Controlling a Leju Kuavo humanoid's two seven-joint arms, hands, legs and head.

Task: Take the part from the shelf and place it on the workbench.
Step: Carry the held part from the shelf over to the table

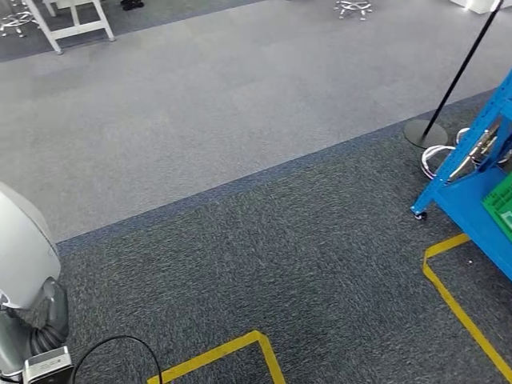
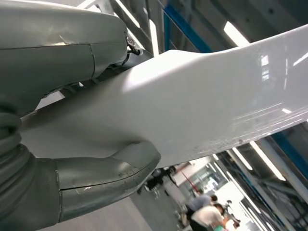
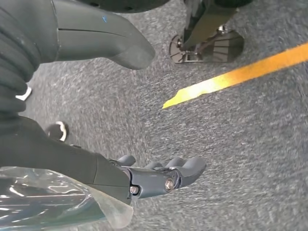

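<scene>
Gripping the white part point(image 2: 203, 101), my left hand point(image 2: 72, 115) had its thick grey thumb point(image 2: 105, 180) under one face and its other fingers point(image 2: 65, 48) over the opposite face, so the smooth white piece was clamped between them. From my head view, that same part point(image 1: 24, 244) sat at my lower left as a pale rounded shape above my left wrist, over the dark grey carpet point(image 1: 290, 272). My right hand point(image 3: 109, 115) hung over the carpet with its thumb point(image 3: 109, 38) and its darker fingers point(image 3: 171, 175) well apart and nothing between them; a crumpled clear plastic bag point(image 3: 54, 202) lay along the arm side of those fingers, and I could not tell whether it touched them. Yellow tape lines point(image 1: 230, 352) marked the carpet in front of me, and another yellow corner point(image 1: 458, 296) ran beside a blue shelf point(image 1: 471, 184) at my right, which carried a green crate point(image 1: 501, 204) at the edge of the picture. A black pole on a round base point(image 1: 426, 132) stood just behind the shelf, with coiled cables point(image 1: 438, 156) on the floor beside it. Lighter grey carpet point(image 1: 211, 104) stretched farther ahead, up to a white table frame point(image 1: 72, 28). People point(image 2: 207, 211) were working in the distance in my left wrist view.
</scene>
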